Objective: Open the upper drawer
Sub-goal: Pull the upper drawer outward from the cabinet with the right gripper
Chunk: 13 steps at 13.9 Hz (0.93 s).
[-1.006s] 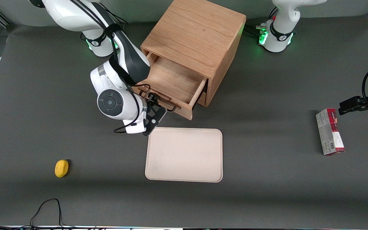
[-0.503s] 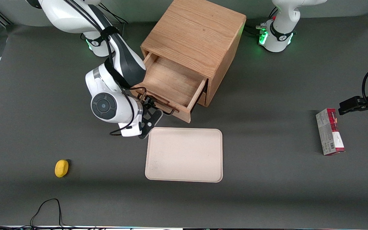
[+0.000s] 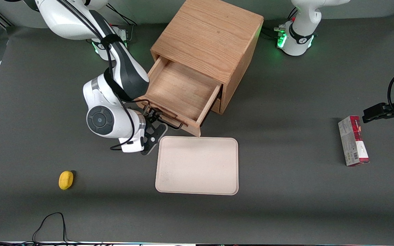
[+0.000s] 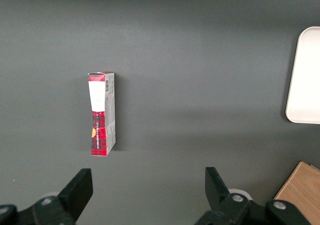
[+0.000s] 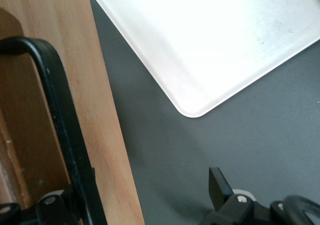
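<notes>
White arm (image 3: 115, 116) with dark joints, black cables, black gripper (image 3: 156, 121)

1. No word, brand or number can be read on anything in view.
2. The red and grey carton (image 4: 102, 113) toward the parked arm's end of the table carries a barcode and print too small to read.

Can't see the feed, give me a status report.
Gripper at black bar handle. Light oak upper drawer well out, tray bare. Beige tray close to drawer front.
</notes>
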### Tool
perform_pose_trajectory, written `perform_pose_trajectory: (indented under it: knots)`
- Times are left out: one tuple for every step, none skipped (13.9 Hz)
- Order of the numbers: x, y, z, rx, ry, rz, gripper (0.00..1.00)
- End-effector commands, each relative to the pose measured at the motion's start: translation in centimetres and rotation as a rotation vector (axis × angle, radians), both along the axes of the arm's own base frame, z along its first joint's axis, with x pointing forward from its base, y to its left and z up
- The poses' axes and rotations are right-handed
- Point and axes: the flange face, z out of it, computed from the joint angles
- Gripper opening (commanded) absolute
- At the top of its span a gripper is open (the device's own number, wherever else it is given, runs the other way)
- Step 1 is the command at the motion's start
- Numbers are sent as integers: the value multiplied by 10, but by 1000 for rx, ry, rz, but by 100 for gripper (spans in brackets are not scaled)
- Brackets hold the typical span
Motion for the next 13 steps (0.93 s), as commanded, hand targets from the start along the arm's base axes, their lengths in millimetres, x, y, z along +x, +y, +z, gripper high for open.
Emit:
perform_pose_trajectory:
  knots:
    - [15,-6,-1,-1,-19,11,100]
    - [17,-7,0,2,-25,11,100]
    - [18,-9,-1,1,-25,6,100]
    - [21,-14,0,3,-25,-5,100]
    - [22,-15,0,4,-28,-6,100]
    - [24,-14,0,7,-37,-7,100]
    - [26,-15,-1,8,-40,-9,100]
    - [30,-20,-3,7,-40,-20,100]
    - [33,-21,-1,11,-45,-23,100]
    - [34,-21,-1,13,-46,-25,100]
    - [36,-21,0,16,-49,-27,100]
    - [39,-25,-1,17,-52,-36,100]
    - [41,-29,0,22,-58,-45,100]
